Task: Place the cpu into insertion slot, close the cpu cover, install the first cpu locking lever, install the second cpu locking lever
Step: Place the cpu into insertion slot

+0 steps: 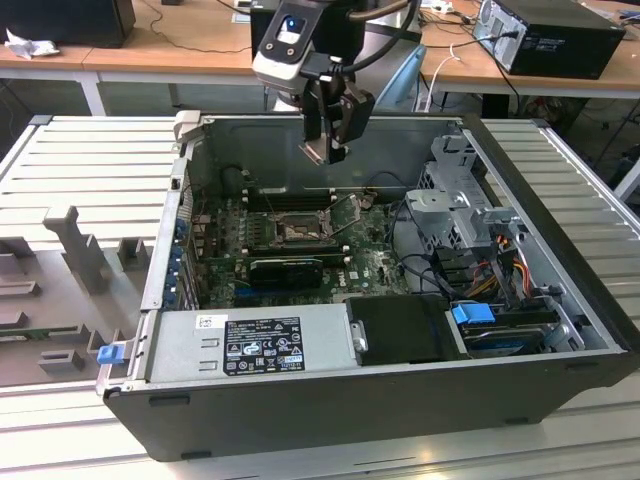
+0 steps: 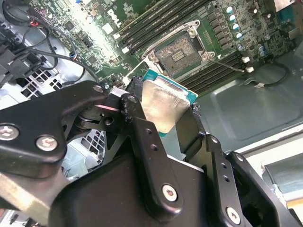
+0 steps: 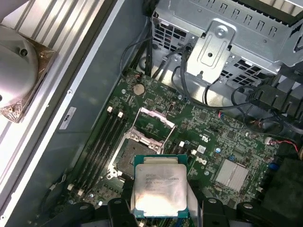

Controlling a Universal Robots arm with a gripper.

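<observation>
Tool (image 2: 162, 109): black metal two-finger tool, closest to the lens in both wrist views, pinching the cpu by two opposite edges. In the exterior view the tool (image 1: 335, 130) hangs above the open case.
Cpu (image 2: 165, 101): small flat square chip with a silver-grey metal top and a thin teal-green rim. The cpu (image 3: 160, 189) is held in the air, apart from the board and not seated.
Insertion slot (image 3: 124, 158): small square dark socket with a silvery rim, uncovered, set in the green circuit board (image 3: 213, 127) with long black memory slots (image 2: 156, 21) alongside. In the exterior view the insertion slot (image 1: 297, 232) lies toward the board's far edge.
Cpu cover (image 3: 152, 113): thin silvery frame plate, apparently swung up off the socket.
Carrier: dark grey computer case (image 1: 300, 400) lying open on the ribbed silvery bench (image 1: 90, 150), with the board on its floor.
Risk, slipping: the grip is on narrow edges only, so a jolt could twist or drop the chip onto the board.
Risk, misalignment: the chip looks tilted against the socket in the second wrist view. Lowered skewed or turned the wrong way, it would probably press on the contacts and bend them.
Risk, snagging: the raised cover, the thin wire locking lever (image 2: 227, 63) and the black cables (image 3: 180, 80) stand close by, and a wide finger could catch one on the way down.
</observation>
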